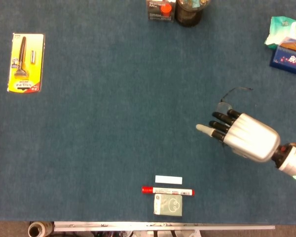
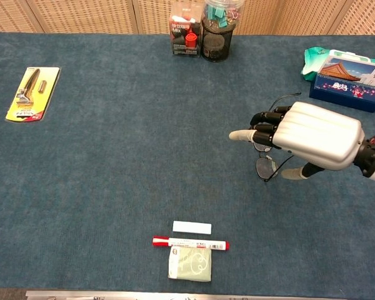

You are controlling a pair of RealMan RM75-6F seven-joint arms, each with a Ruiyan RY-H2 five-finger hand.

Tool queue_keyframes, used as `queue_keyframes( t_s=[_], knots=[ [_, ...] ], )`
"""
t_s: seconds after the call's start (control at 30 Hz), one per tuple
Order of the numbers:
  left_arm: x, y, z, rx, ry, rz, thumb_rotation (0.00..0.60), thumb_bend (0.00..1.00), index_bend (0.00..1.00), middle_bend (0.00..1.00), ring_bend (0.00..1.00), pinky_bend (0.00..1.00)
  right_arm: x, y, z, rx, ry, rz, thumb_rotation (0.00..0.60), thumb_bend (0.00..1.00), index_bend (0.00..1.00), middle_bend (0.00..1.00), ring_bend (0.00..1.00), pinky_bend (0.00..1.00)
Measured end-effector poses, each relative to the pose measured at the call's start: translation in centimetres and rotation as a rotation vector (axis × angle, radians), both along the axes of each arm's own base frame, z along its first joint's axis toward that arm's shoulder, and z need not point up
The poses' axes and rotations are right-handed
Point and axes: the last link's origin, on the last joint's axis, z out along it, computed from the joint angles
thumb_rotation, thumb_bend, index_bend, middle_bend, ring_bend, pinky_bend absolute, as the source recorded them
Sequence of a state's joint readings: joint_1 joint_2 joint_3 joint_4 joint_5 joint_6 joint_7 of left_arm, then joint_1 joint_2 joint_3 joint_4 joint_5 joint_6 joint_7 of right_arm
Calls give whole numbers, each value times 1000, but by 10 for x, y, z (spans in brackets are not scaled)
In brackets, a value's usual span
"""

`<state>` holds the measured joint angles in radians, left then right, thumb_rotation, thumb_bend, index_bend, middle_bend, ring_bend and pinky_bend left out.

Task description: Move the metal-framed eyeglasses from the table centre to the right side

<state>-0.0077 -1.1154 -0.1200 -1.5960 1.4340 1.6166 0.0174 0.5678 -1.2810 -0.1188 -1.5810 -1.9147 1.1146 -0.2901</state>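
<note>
Blue carpet-like table top [image 2: 112, 162], woven wicker-patterned panels [image 2: 81, 15] behind, even light

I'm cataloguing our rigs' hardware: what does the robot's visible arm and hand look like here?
Only the right hand shows. Its back is a smooth, rounded silver-grey shell; the fingers are black and segmented with pale tips. A black wrist collar joins it to a light-coloured forearm at the frame edge. No cables or markings are visible.

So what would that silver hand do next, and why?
Probably lift straight up and draw back. The eyeglasses already lie on the table's right side, partly under the right hand. Its fingers point outward rather than curling round the frame, so it seems to have let go. Rising first, not sliding, should avoid dragging the glasses; whether a finger touches them is hard to tell.
</note>
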Motion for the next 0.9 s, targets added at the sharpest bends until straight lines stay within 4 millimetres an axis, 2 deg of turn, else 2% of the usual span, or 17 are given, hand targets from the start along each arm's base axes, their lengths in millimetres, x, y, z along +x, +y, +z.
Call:
queue_keyframes(
  t_s=[0.33, 0.7, 0.9],
  knots=[
    [0, -1, 3, 5, -14, -6, 600, 271, 496, 446, 354, 441, 11, -10, -14, 20, -30, 18, 600, 117, 145, 335, 212, 400],
    [0, -2, 2, 1, -9, -7, 600, 271, 496, 446, 354, 441, -9, -15, -16, 3, 5, -26, 600, 278, 145, 335, 213, 400],
    [0, -2, 1, -1, -5, -4, 600, 271, 496, 446, 354, 441, -19, -20, -17, -7, 17, -54, 600, 324, 145, 335, 213, 400]
  ],
)
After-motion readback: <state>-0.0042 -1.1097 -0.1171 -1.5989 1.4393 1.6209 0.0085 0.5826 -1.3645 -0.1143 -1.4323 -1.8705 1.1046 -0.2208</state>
